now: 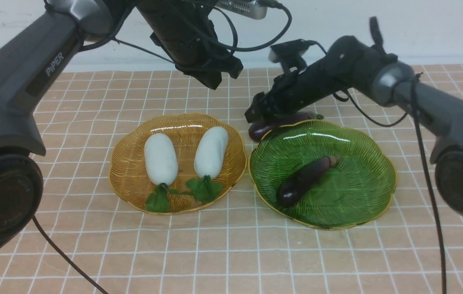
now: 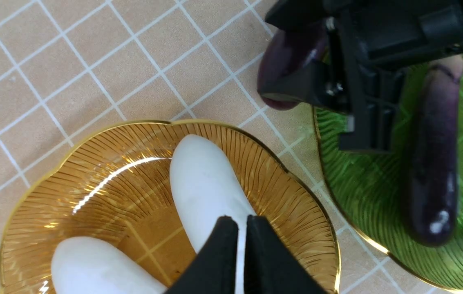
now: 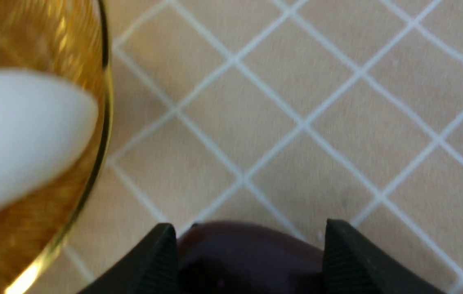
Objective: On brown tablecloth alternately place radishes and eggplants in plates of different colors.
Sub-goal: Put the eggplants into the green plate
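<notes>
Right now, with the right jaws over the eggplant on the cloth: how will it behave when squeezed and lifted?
Likely slippery: the eggplant has glossy skin, so it may squirm in the jaws. Probably rolls if nudged: rounded body lying on flat cloth beside the green plate. Seems firm, not floppy: its twin in the plate holds a straight shape.

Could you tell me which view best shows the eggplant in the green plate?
The front view: the eggplant lies whole in the green plate. The left wrist view shows it closer, plate cropped; the right wrist view misses it.
</notes>
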### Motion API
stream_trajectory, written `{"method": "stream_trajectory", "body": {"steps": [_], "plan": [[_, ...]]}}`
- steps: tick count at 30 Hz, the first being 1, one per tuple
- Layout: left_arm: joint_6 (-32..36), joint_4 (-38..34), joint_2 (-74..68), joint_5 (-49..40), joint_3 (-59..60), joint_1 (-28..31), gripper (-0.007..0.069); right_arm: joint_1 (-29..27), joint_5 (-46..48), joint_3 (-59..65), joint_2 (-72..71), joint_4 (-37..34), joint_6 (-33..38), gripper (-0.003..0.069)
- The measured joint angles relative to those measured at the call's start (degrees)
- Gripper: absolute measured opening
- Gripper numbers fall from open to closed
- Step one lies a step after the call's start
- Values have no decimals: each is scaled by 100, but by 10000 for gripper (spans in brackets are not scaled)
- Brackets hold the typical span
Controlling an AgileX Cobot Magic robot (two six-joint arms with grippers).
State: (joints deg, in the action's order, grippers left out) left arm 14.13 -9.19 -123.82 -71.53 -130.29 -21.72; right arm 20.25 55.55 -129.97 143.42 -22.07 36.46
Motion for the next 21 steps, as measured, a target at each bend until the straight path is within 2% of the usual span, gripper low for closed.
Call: {"method": "stream_trajectory", "body": {"steps": [7,13,21], "plan": [[0,0,0,0,0,0,11,4,538,0,-182,190,689,443],[5,0,0,0,0,0,11,4,358,0,-171,229,759,447],[5,0,0,0,0,0,11,35,53,0,-171,293,771,516]]}}
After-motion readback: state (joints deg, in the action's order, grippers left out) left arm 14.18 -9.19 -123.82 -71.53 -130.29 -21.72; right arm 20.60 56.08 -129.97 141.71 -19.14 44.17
